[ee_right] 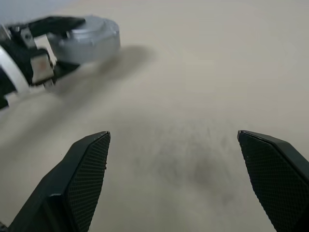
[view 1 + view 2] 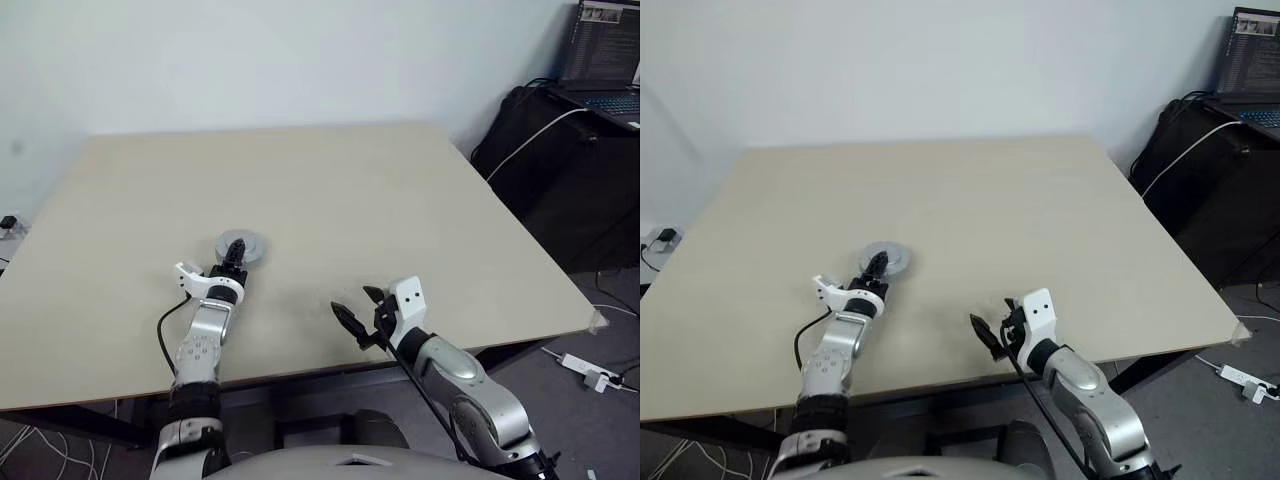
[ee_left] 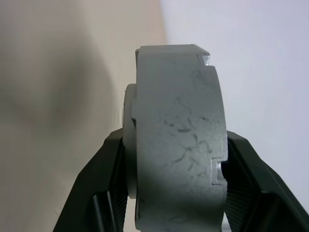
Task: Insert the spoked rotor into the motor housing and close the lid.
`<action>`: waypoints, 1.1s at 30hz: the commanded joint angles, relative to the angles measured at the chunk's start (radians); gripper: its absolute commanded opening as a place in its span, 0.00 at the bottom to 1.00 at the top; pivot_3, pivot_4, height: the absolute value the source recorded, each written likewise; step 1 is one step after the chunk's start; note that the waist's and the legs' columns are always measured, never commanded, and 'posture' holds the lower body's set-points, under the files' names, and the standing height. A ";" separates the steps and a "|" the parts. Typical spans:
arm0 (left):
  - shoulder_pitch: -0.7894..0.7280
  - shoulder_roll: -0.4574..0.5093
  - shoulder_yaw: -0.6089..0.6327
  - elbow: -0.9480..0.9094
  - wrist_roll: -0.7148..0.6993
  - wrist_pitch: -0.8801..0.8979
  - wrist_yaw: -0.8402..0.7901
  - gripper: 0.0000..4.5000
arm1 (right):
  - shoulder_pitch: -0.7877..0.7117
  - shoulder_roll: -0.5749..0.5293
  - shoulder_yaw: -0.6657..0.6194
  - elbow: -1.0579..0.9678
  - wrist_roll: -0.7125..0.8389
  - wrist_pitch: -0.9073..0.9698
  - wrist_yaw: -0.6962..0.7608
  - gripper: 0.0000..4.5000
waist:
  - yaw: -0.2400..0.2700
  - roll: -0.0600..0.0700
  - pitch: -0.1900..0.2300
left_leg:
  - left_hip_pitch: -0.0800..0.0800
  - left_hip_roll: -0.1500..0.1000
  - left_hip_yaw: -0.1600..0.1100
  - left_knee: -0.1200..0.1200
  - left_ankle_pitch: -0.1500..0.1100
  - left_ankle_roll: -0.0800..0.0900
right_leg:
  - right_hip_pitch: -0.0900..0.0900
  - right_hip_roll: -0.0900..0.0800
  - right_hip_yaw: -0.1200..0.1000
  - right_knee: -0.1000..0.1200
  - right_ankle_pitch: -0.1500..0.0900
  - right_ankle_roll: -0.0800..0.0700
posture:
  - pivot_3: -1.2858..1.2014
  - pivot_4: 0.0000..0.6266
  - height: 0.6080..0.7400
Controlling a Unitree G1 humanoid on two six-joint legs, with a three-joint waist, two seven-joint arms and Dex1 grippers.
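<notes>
1 assembly: your left end effector [image 2: 234, 258] pinches the grey lid [image 3: 176, 140], seemingly closed on the housing, over the table [image 2: 400, 200].
Right end effector [image 2: 356, 305]: spread, empty.
Left to do: likely set down.

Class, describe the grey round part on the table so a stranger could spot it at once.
On the beige table, look near the front edge on the robot's left. The left pincer grips a grey disc there: the one round metal thing on the table.

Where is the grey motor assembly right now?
The grey motor assembly sits clamped in the left pincer, over the near-left part of the table. The open right pincer is off to its right, empty.
</notes>
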 commanded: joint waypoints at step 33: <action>0.170 -0.001 0.093 -0.210 0.169 0.420 0.221 0.99 | 0.016 0.096 -0.090 -0.002 -0.092 0.009 0.033 1.00 | -0.020 0.004 -0.011 | 0.017 0.011 0.003 0.001 -0.007 -0.004 | 0.012 0.002 0.000 0.002 -0.003 -0.004 | 0.52 0.00 1.00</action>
